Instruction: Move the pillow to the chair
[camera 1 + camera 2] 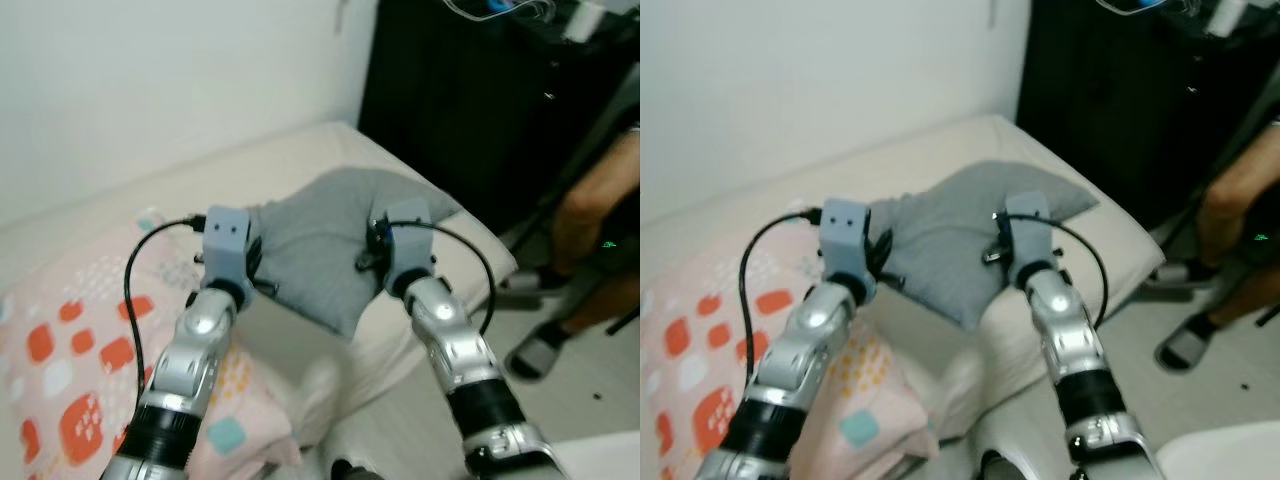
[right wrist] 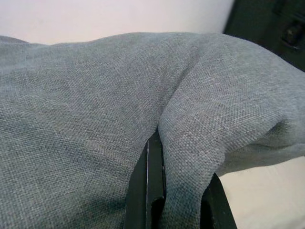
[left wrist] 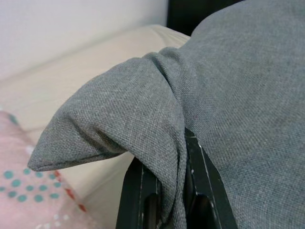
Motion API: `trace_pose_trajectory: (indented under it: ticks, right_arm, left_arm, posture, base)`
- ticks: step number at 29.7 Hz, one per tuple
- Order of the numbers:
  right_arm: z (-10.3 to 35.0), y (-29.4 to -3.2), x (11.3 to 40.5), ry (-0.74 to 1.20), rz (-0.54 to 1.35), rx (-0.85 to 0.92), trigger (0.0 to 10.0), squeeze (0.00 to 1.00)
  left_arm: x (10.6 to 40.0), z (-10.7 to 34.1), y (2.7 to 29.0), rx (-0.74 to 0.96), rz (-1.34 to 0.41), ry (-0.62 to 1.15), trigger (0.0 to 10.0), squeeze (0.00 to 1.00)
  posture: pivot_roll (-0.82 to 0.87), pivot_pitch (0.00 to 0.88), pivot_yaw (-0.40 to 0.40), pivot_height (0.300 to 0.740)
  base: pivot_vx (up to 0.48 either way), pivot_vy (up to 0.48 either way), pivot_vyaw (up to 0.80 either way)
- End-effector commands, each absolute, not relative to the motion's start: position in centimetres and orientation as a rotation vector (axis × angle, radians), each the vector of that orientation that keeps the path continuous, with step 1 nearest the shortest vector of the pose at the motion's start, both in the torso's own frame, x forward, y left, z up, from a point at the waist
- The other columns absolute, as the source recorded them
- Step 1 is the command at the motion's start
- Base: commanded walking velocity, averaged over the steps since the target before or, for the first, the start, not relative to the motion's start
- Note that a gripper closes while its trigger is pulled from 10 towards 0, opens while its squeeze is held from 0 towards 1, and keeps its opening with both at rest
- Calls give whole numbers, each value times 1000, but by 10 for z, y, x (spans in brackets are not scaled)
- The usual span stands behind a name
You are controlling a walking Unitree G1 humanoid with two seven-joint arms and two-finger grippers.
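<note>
A grey fabric pillow is held up above the cream bed between my two arms. My left gripper is shut on a fold of the pillow near its left corner. My right gripper is shut on a fold of the pillow at its right side. The dark fingers are partly visible in the eye views. The pillow's lower corner hangs down between the arms.
The cream bed runs along a white wall. A pink patterned blanket lies on the bed at my left. A person's leg and sandalled foot stand on the floor at right, beside dark furniture.
</note>
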State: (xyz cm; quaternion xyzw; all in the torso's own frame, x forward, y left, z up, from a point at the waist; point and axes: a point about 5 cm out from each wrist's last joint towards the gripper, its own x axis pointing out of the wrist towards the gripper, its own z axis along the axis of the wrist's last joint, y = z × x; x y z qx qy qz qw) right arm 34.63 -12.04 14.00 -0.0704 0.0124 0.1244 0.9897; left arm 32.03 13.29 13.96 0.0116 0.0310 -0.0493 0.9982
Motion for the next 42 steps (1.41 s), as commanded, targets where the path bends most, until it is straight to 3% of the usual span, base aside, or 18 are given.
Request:
trace_pose_trajectory:
  ticks: [1,42]
  right_arm:
    - [142,-124,346,6,240,-151,10000,0]
    - [138,-132,350,49,165,-131,10000,0]
  left_arm:
    - [320,141,138,52,-75,49,10000,0]
    - [319,133,134,40,-116,104,10000,0]
  posture:
    - [16,127,10,736]
    - [17,117,14,736]
  base:
    - [0,0,-800]
    - [0,0,-800]
